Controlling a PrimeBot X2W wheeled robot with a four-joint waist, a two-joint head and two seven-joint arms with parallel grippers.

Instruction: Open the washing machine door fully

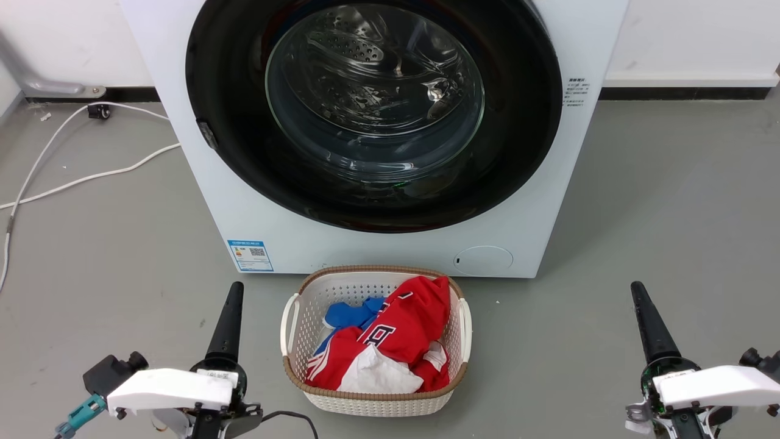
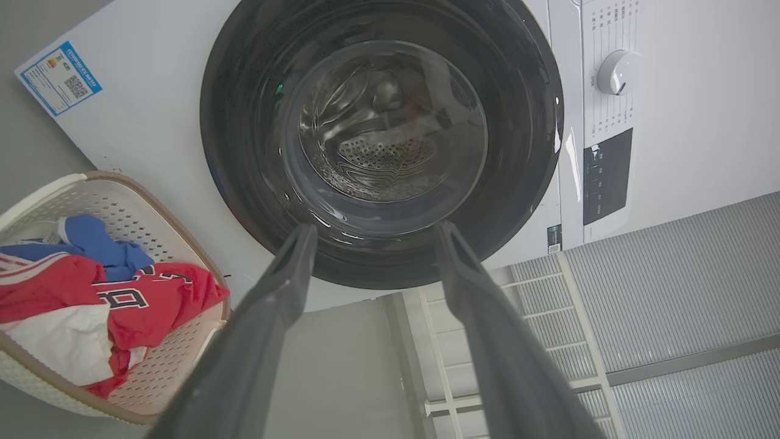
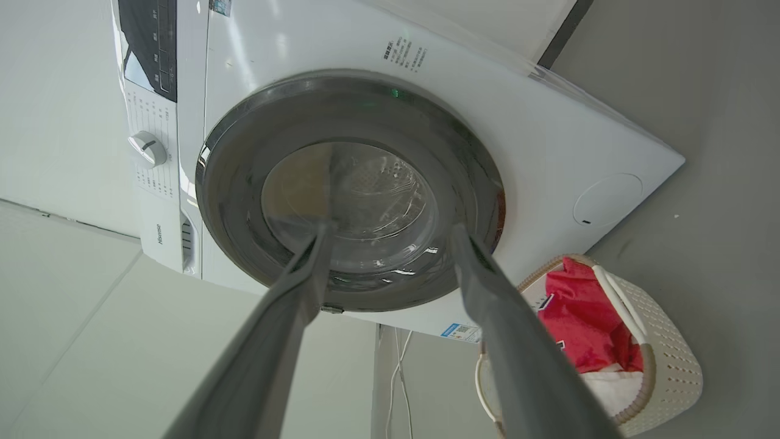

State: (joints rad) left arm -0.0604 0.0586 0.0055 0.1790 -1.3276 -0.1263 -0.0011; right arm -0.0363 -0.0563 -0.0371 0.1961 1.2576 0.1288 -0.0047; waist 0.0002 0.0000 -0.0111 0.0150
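Door: the washing machine door (image 1: 375, 110), round and black, lies shut against the white machine (image 1: 177, 91).
Left claw: the left gripper (image 2: 375, 230) is spread wide, empty, well short of the door.
Right claw: the right gripper (image 3: 392, 228) likewise, released, holding nothing.
Floor: a laundry basket (image 1: 291, 341) of red, blue and white clothes (image 1: 396, 341) just before the machine.

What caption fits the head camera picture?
Closed glossy black round washing machine door, cream laundry basket in front, left gripper and right gripper open, not touching.
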